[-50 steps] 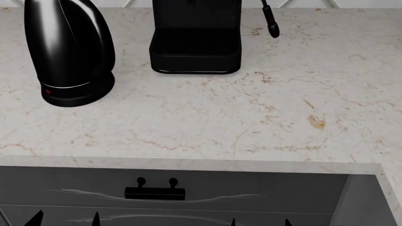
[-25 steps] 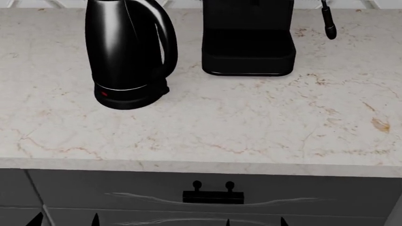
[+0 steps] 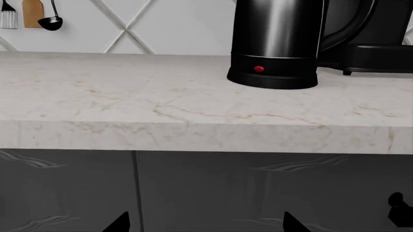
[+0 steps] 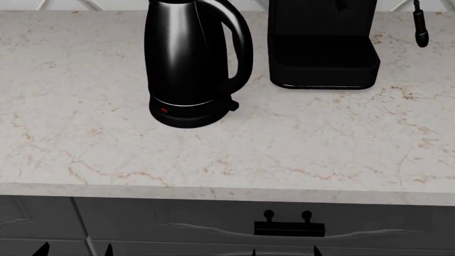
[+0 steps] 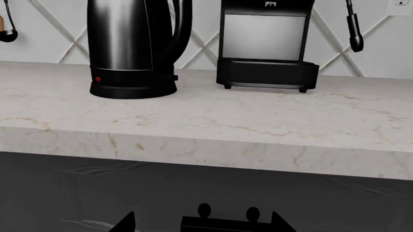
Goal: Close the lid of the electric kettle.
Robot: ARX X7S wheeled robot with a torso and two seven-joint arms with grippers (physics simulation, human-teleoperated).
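The electric kettle (image 4: 188,64) is a tall glossy black jug with a loop handle, a silver band and a small red light, standing on the marble counter (image 4: 213,154). It also shows in the left wrist view (image 3: 277,43) and the right wrist view (image 5: 132,48). Its top and the lid are cut off by the frame edge in every view. My left gripper (image 4: 74,249) and right gripper (image 4: 284,252) hang low in front of the cabinet, below the counter edge, far from the kettle. Both have tips spread wide and hold nothing.
A boxy black coffee machine (image 4: 323,48) stands right of the kettle, with a black wand (image 4: 421,24) beside it. A drawer handle (image 4: 290,226) sits on the dark cabinet front below the counter. Utensils (image 3: 29,14) hang on the wall at the left.
The view has shifted left: the kettle and coffee machine have slid rightward and slightly down in the head view. The gripper tips stay at the bottom edge.
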